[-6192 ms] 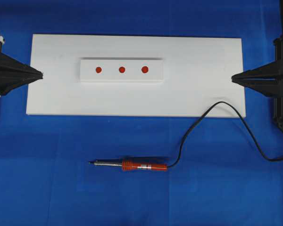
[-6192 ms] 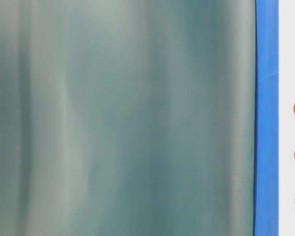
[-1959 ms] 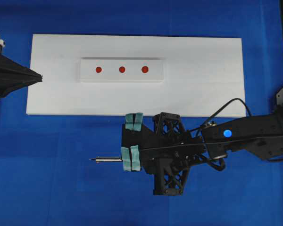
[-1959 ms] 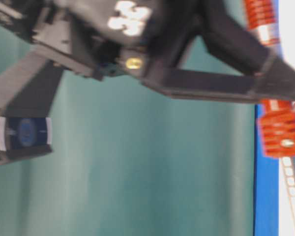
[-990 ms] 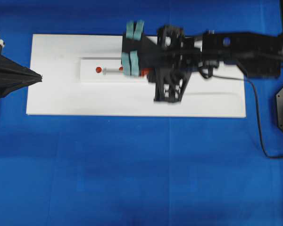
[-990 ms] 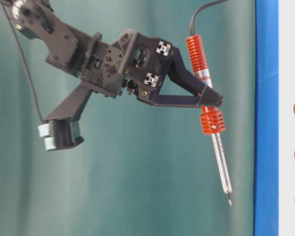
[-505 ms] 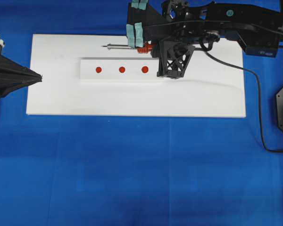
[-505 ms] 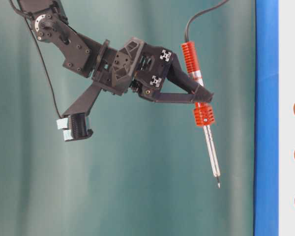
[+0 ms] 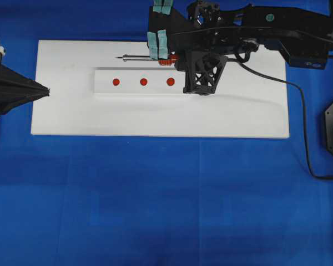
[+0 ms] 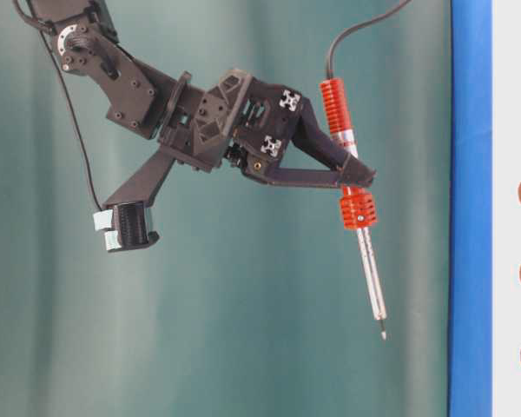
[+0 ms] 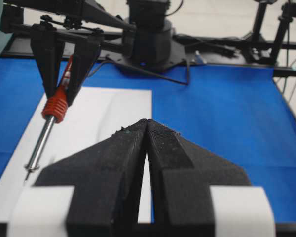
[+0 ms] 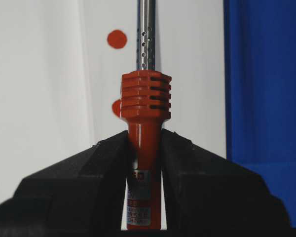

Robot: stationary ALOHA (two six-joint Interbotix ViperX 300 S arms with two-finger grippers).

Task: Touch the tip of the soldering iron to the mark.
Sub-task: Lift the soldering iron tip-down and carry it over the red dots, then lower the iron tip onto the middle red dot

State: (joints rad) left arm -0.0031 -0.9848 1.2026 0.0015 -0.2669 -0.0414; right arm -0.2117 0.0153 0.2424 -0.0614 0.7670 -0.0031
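One soldering iron [image 9: 150, 57], one white block [image 9: 142, 82] carrying three red dots, one white board [image 9: 238, 111] and two grippers are showing. The mark [image 9: 144, 82] is sitting as the middle dot of the row, bare and untouched.

The right gripper [image 12: 144, 148] is clamping the iron's red-orange handle between its jaws. Seen from overhead, the shaft is pointing toward 9 o'clock, lying just past the block's 12 o'clock edge, and its tip is falling at about 11 o'clock from the mark. The left gripper [image 11: 147, 129] is resting at the board's 9 o'clock edge with its jaws pressed together, gripping nothing.

Open room is lying all across the board's 6 o'clock half and over the blue cloth [image 9: 155, 210] beyond it. The cord [image 9: 301, 111] is trailing off the board's 3 o'clock side.

The table-level view is showing what the overhead one cannot: the tip [image 10: 383, 334] is hanging in the air, well apart from the surface. The right wrist view is showing only two dots (one is partly hidden behind the handle collar), both lying left of the shaft.
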